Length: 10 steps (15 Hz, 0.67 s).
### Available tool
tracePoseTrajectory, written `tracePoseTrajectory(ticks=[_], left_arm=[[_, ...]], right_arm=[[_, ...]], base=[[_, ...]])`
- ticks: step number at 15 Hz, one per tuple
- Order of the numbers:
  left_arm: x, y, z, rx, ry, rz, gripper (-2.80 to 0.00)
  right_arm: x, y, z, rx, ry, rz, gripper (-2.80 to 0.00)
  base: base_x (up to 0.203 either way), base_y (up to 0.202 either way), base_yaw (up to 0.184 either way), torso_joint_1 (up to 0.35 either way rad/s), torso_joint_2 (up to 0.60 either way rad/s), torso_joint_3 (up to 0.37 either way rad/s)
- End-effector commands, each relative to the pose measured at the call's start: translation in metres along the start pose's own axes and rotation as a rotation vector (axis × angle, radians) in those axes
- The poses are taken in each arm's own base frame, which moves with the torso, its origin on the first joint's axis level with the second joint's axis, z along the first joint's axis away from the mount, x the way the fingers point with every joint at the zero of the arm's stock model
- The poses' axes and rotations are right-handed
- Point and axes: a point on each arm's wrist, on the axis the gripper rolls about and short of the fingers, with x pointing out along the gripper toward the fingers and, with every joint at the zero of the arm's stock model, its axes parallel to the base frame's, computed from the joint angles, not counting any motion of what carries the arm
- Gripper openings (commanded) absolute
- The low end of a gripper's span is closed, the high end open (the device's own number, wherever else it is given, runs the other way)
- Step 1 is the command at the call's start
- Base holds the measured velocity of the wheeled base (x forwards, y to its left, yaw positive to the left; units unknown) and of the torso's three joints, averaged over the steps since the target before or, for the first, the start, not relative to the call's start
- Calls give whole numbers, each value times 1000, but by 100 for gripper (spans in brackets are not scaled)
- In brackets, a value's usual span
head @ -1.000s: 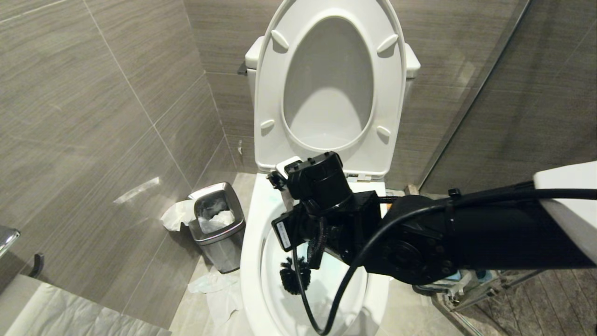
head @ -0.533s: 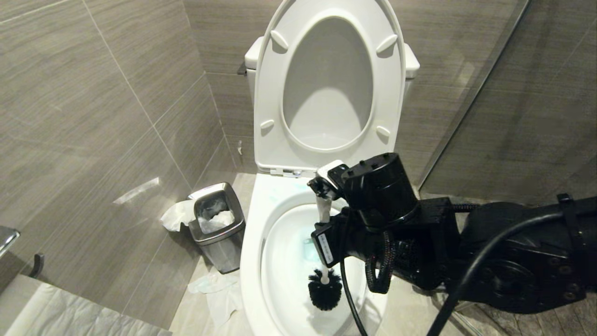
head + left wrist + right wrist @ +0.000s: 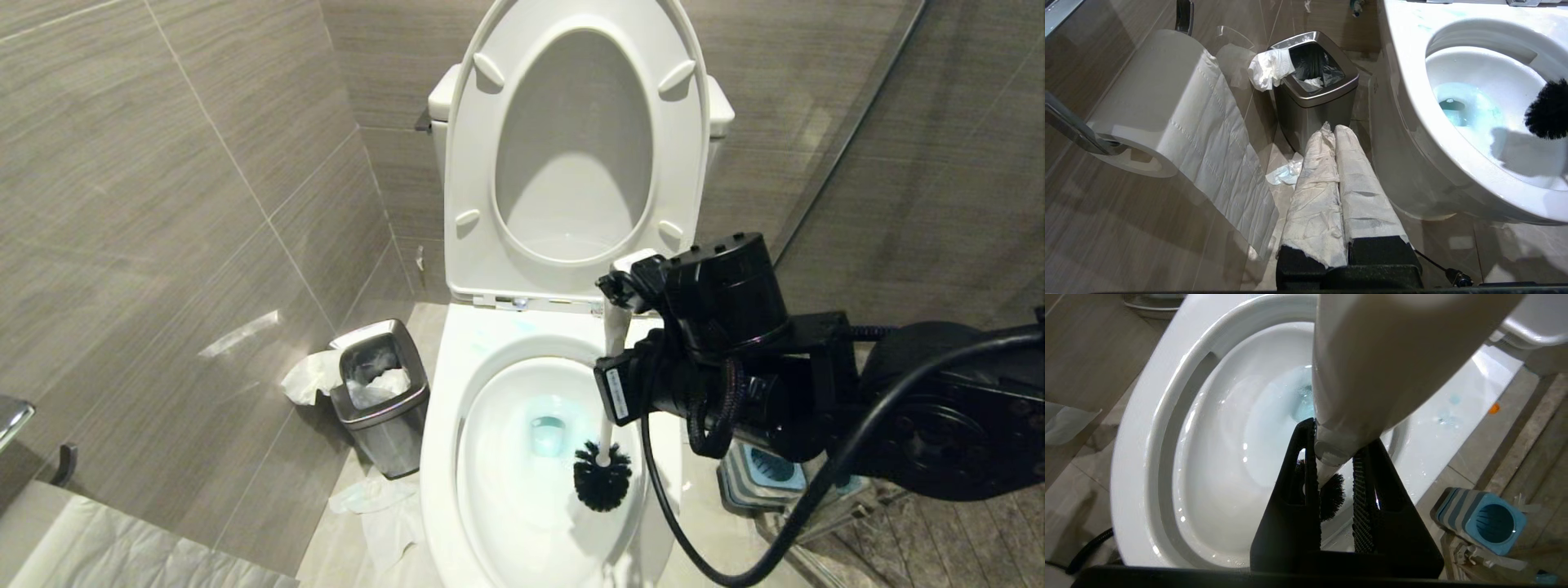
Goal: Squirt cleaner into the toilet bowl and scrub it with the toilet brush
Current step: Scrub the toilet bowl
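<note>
Jaws clamped on the toilet brush (image 3: 605, 445) handle, the right gripper (image 3: 1333, 473) holds its black head inside the toilet bowl (image 3: 445, 425), while the left gripper's (image 3: 1336, 141) paper-wrapped jaws rest together near the bin (image 3: 1314, 94).

No legible text, brand, number or sign anywhere. White label (image 3: 616, 394) on right gripper (image 3: 614, 359) housing: print too small to read.

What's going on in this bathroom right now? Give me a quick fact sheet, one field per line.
Working arm: right gripper, shut on the toilet brush
Brush head: over the right inner side of the toilet bowl
Water: blue-tinted
Seat and lid: raised
Idle arm: left gripper, shut, low beside the bowl
Nearby: steel bin, brush holder
</note>
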Motion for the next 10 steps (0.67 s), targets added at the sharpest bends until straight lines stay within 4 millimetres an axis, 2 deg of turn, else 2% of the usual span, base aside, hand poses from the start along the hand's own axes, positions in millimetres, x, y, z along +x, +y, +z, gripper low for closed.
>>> tracePoseTrajectory(ticks=[1, 6, 10], left_arm=[[0, 0, 0, 0, 2, 0, -280], [0, 0, 0, 0, 2, 0, -280], [0, 0, 0, 0, 2, 0, -280]], right_arm=[[13, -9, 2, 18, -3, -35, -280], [49, -17, 16, 53, -58, -79, -280], [81, -11, 19, 56, -58, -87, -280]], base=[[0, 0, 0, 0, 0, 0], [0, 0, 0, 0, 0, 0], [0, 0, 0, 0, 0, 0]])
